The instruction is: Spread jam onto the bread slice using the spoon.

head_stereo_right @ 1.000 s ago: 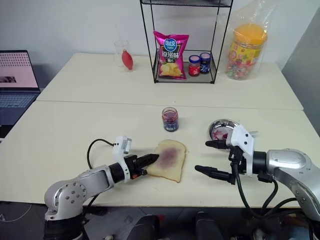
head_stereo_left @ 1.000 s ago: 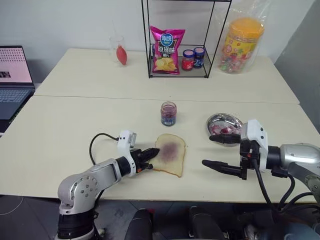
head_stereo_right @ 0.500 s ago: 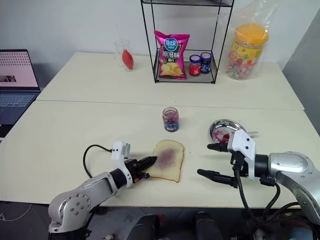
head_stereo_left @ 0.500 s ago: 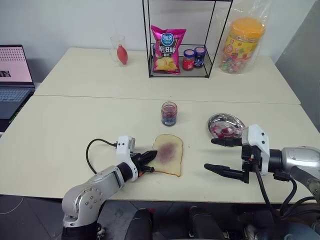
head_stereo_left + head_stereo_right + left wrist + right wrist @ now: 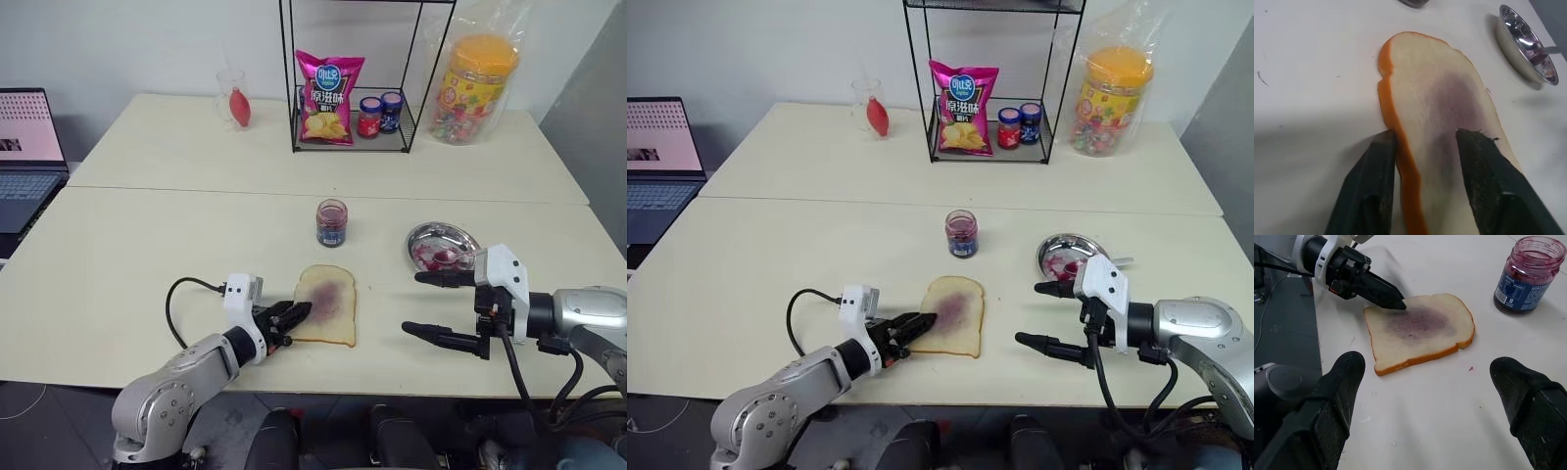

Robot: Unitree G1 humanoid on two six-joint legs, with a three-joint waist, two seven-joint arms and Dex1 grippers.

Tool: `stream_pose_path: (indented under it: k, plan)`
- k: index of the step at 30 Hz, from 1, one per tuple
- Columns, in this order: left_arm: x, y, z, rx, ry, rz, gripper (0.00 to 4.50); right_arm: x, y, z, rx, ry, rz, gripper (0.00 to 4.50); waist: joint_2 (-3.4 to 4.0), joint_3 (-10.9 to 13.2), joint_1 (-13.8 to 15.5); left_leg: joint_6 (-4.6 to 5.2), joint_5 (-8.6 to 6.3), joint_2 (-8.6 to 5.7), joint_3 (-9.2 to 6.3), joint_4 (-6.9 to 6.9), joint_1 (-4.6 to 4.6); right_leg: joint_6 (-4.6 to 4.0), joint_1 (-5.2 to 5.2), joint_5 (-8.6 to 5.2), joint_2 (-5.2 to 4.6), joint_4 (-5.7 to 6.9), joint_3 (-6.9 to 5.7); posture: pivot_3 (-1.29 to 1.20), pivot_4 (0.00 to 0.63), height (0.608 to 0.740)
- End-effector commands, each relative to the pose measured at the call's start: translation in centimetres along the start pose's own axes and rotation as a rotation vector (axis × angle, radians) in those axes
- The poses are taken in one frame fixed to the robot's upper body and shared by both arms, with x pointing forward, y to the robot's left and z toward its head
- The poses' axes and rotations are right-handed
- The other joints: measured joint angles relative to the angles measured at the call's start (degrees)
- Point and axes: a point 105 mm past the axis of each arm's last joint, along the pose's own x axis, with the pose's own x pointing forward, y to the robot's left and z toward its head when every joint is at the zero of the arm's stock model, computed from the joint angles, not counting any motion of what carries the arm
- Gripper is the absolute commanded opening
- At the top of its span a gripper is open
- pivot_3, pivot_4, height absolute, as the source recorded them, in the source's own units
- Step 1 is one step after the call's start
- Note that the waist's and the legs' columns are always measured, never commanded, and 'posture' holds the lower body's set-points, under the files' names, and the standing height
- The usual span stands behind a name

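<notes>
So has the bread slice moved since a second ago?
Yes. The bread slice slid slightly left, its far end now more directly below the jam jar.

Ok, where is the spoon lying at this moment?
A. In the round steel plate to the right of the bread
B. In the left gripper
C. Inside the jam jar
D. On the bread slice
A: the spoon rests in the steel plate with its handle over the rim, while the right gripper hangs open and empty.
</notes>
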Motion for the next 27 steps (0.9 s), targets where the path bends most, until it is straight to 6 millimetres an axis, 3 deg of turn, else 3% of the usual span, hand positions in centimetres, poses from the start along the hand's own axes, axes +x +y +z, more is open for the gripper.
stream_pose_path:
  k: [1, 6, 9, 13, 14, 17, 21, 27]
  plan:
    - [-2.4, 1.1, 1.7, 0.206, -0.041, 0.048, 2.95, -0.3, -0.1, 1.0, -0.056, -0.024, -0.036, 4.5, 0.04, 0.02, -0.07, 0.0, 0.0, 0.02, 0.01, -0.05, 0.02, -0.02, -0.01, -0.01, 0.01, 0.0, 0.01, 0.0, 0.15, 0.74]
    - [-4.4, 3.1, 4.6, 0.426, -0.103, 0.103, 3.1, -0.6, -0.9, 1.1, -0.064, -0.064, -0.119, 4.5, 0.04, 0.04, 0.11, -0.01, -0.01, 0.01, -0.01, -0.08, -0.04, -0.15, -0.03, -0.08, -0.03, -0.08, -0.04, 0.0, 0.15, 0.74]
    - [-4.2, 0.8, 7.4, 0.588, -0.172, -0.042, 3.1, -1.4, -2.7, 1.8, -0.071, -0.146, -0.275, 4.5, 0.09, 0.06, 0.5, -0.01, -0.01, 0.01, -0.03, -0.07, -0.07, -0.13, -0.02, -0.07, -0.05, -0.18, -0.08, 0.0, 0.15, 0.74]
    - [-3.4, -2.7, 7.2, 0.846, -0.083, -0.303, 3.1, -3.9, -5.4, 2.2, -0.004, -0.284, -0.544, 4.5, 0.12, 0.06, 1.13, -0.01, 0.0, -0.04, -0.01, -0.03, -0.33, 0.0, -0.05, 0.11, -0.05, -0.55, -0.06, 0.0, 0.15, 0.74]
    - [-3.2, -3.4, 7.0, 0.872, -0.058, -0.368, 3.38, -4.6, -6.1, 2.2, 0.026, -0.323, -0.628, 4.5, 0.12, 0.06, 1.15, 0.0, -0.01, -0.07, 0.07, -0.06, -0.37, 0.07, -0.05, 0.15, -0.09, -0.65, 0.01, 0.0, 0.15, 0.74]
    - [-2.7, -5.2, 6.1, 0.945, -0.001, -0.526, 3.67, -6.4, -7.5, 1.4, 0.067, -0.373, -0.831, 4.5, 0.13, 0.07, 1.19, 0.01, -0.03, -0.05, 0.07, -0.08, -0.47, 0.36, -0.11, 0.37, -0.08, -0.69, 0.0, 0.0, 0.15, 0.74]
    - [-1.2, -7.3, 7.6, 1.008, -0.092, -0.59, 4.47, -8.3, -9.0, -1.1, 0.24, -0.439, -1.088, 4.5, 0.24, 0.11, 1.15, 0.01, -0.02, 0.0, -0.03, -0.14, -0.53, 0.2, -0.21, 0.47, 0.01, -0.58, -0.1, 0.0, 0.15, 0.74]
    - [-0.2, -9.0, 7.4, 1.065, -0.077, -0.679, 4.47, -9.6, -10.3, -5.0, 0.486, -0.493, -1.274, 4.5, 0.36, 0.08, 0.67, 0.02, -0.01, -0.01, 0.02, -0.03, -0.52, 0.46, -0.19, 0.4, 0.04, -0.5, 0.0, 0.0, 0.15, 0.74]
